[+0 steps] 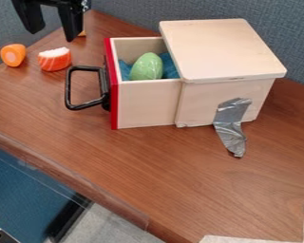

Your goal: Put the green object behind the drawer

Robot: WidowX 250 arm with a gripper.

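from where i stand, with twelve at the far side, the black two-finger gripper [52, 35] hangs at eleven o'clock, over the back left of the brown wood-grain table [148, 175]. its fingers are spread wide, and it has hold of nothing.

the green speckled egg-shaped object [147, 67] sits inside the pulled-out pale wooden drawer [145, 103] — so it is in the drawer, not behind it. crumpled blue cloth [170, 68] lies around it. the drawer juts toward nine o'clock from a pale wooden box [208, 99] with a flat pale wooden lid [221, 50]. the drawer's front panel [114, 107] is red, and a black squared-off handle [68, 90] sticks out from it toward nine.

a strip of silver tape [231, 126] runs down the six o'clock side of the box onto the table. at eleven from the handle there is an orange-and-white striped toy piece [55, 60], and at ten, farther off, a rounded orange piece with a paler centre [13, 55]. white paper [243, 239] lies at five o'clock — a blue-grey fabric partition [132, 13] stands along the back, at twelve.
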